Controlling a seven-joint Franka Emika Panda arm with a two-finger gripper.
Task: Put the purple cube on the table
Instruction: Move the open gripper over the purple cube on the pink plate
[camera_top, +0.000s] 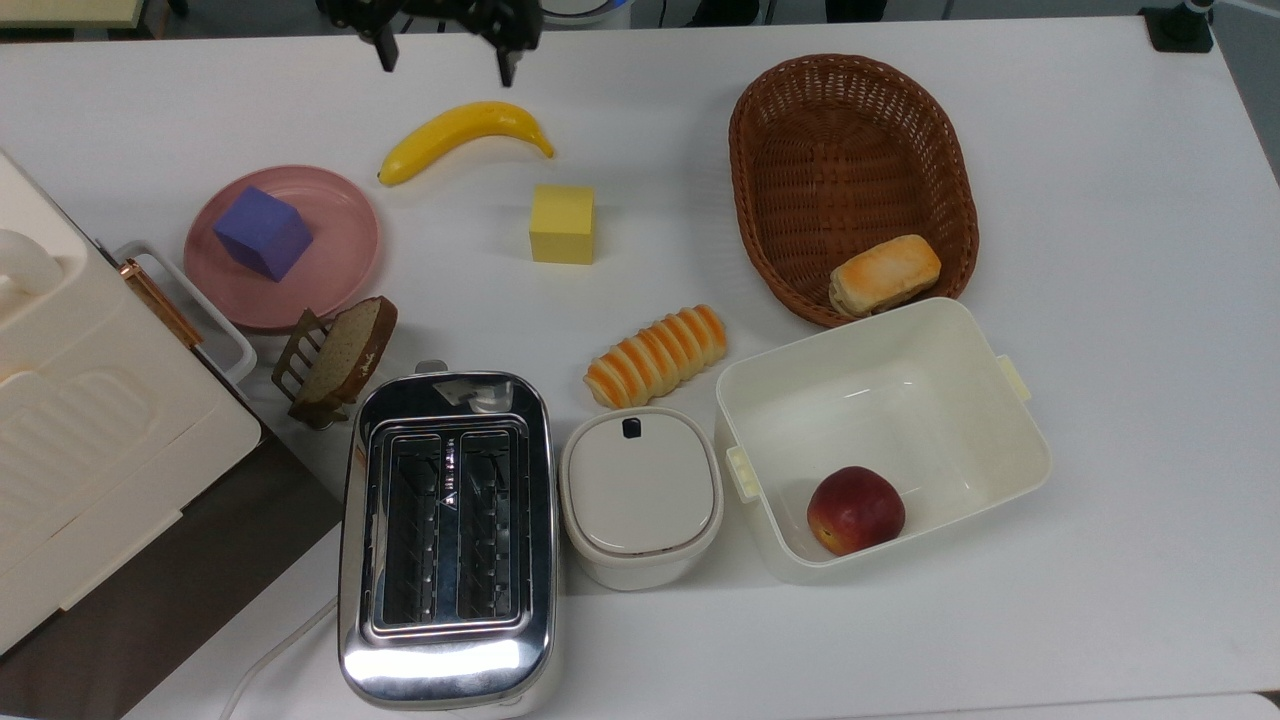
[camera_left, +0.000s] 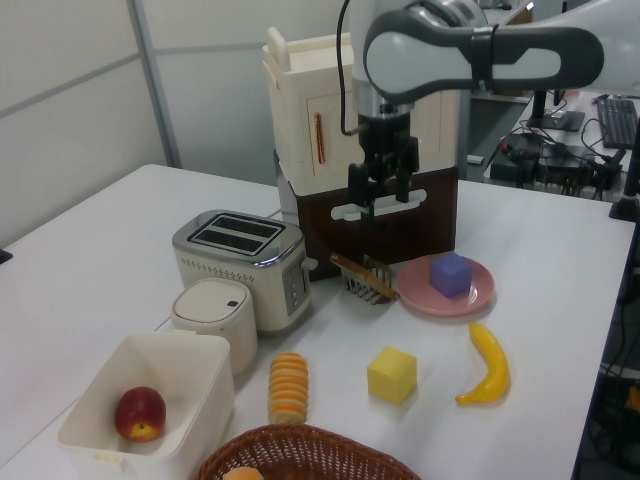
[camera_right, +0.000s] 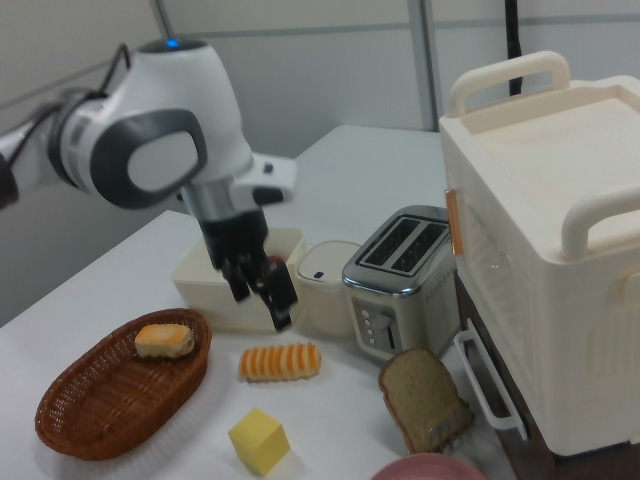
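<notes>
end effector hangs spread and empty above the tabletop's far edge in the top view, while the small matte blue-violet cube sits on the round pink plate.

the cube rests tilted toward the plate's left half in the top view, and the plate lies on the large white tabletop near its left edge in the top view, just beside a slice of brown bread in a small wooden rack. a curved yellow banana lies between the end effector and a pale yellow cube. in the left view the end effector hangs above the rack and plate, apart from the cube. an oval brown wicker basket lies toward the tabletop's right side in the top view.
</notes>
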